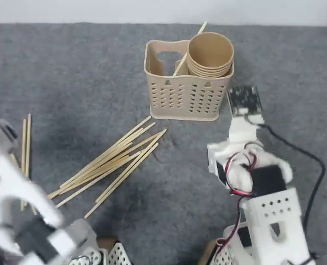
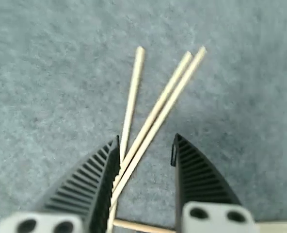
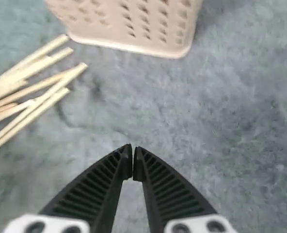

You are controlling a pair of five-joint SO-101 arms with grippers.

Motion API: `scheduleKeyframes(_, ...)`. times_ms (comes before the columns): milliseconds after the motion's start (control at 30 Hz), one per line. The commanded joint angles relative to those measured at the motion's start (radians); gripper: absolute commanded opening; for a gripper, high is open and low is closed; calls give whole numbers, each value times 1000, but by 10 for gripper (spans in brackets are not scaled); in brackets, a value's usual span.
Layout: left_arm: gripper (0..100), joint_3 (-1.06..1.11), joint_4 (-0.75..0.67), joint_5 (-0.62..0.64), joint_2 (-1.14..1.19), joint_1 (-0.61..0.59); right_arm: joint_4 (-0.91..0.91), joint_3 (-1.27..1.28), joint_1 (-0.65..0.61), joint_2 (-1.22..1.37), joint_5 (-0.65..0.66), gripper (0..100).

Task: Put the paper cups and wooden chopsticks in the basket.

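A beige perforated basket (image 1: pixel 180 91) stands at the back middle of the grey carpet. Stacked paper cups (image 1: pixel 210 54) fill its right compartment, and one chopstick (image 1: pixel 181 62) leans in it. A pile of wooden chopsticks (image 1: pixel 114 159) lies in front of the basket, and a few more chopsticks (image 1: pixel 25 138) lie at the far left. My left gripper (image 2: pixel 146 145) is open well above those left chopsticks (image 2: pixel 158 109), with nothing between its fingers. My right gripper (image 3: pixel 133 154) is shut and empty over bare carpet, in front of the basket (image 3: pixel 134 24) and beside the pile (image 3: pixel 29 97).
The left arm (image 1: pixel 14 193) fills the front left corner. The right arm (image 1: pixel 249 171), with its cable, stands front right, just below the basket's right corner. A pale wall runs along the carpet's far edge.
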Motion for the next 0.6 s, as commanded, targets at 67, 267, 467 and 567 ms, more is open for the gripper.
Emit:
scheduleKeyframes(67,166,-414,161,-95,315,71,-286,310,41,-67,14,21)
scheduleKeyframes(267,166,-763,235,-100,609,106,-542,534,39,-71,12,21)
scheduleKeyframes(467,124,-1036,302,-176,879,164,-711,677,31,-71,12,21)
scheduleKeyframes(567,77,-1161,310,-210,1007,183,-710,678,31,-71,12,21)
